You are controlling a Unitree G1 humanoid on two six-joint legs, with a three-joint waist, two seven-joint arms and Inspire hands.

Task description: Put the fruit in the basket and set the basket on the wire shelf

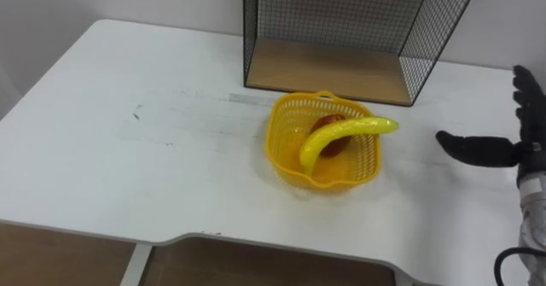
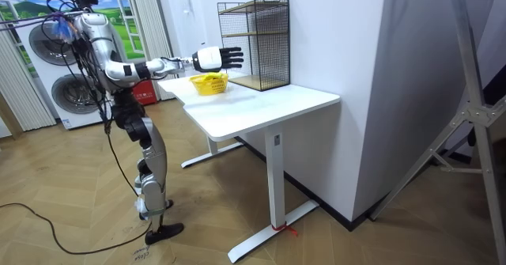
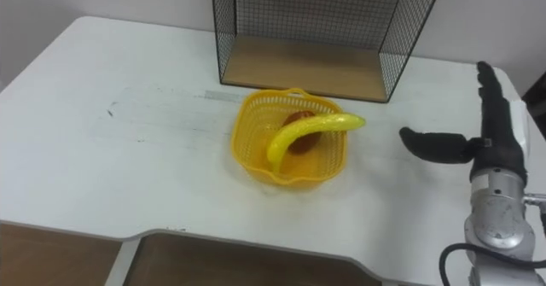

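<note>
A yellow mesh basket (image 1: 290,149) (image 3: 252,141) (image 2: 209,84) stands on the white table (image 1: 128,149) in front of the wire shelf (image 1: 341,30) (image 3: 316,26) (image 2: 257,35). A yellow banana (image 1: 341,134) (image 3: 307,130) lies across the basket's rim, over a red fruit (image 1: 333,145) (image 3: 300,143) inside it. My right hand (image 1: 499,137) (image 3: 486,141) (image 2: 217,58) hovers to the right of the basket, apart from it, open, fingers straight and thumb pointing toward the basket. It holds nothing.
The shelf has a wooden bottom board (image 1: 328,68) and a black wire cage, open toward me. In the room view I stand at the table's long front side, with washing machines (image 2: 55,75) behind me. The table's left half (image 1: 102,132) is bare white surface.
</note>
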